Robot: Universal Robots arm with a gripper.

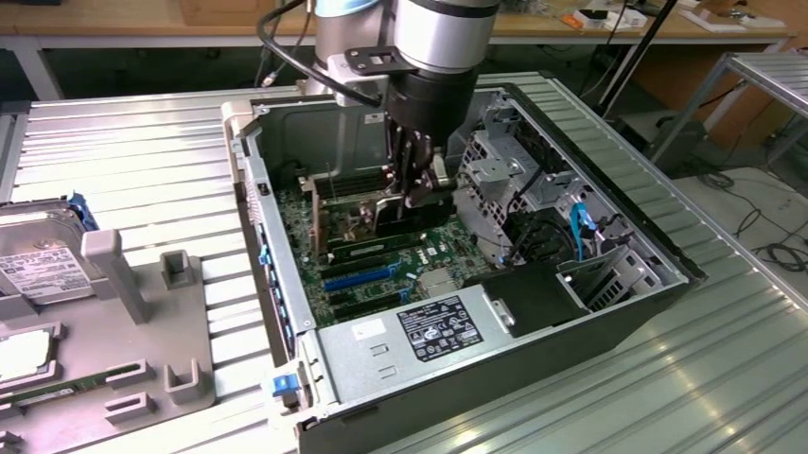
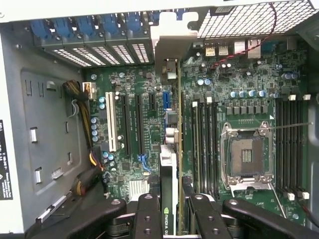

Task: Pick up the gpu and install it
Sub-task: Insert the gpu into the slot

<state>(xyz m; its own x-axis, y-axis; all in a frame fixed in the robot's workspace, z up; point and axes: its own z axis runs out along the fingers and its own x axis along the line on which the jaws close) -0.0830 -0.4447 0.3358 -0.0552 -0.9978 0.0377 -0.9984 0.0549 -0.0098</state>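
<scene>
Gripping the gpu (image 2: 170, 149) by its faces, the tool (image 2: 172, 201) is part closed on the card, low inside the open case (image 1: 531, 388). The gpu stands on edge over the motherboard (image 2: 239, 99), with its bracket at the rear slots. The case lies on the worktop (image 1: 127, 142).

Bright, even light from above; soft glare streaks the ribbed metal surface (image 1: 151, 161). The computer case (image 1: 505, 378) interior is dimmer, shadowed under the arm (image 1: 436, 38).

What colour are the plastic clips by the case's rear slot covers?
Blue; the clips show best in the wrist view, lined up beside the slot covers.
</scene>
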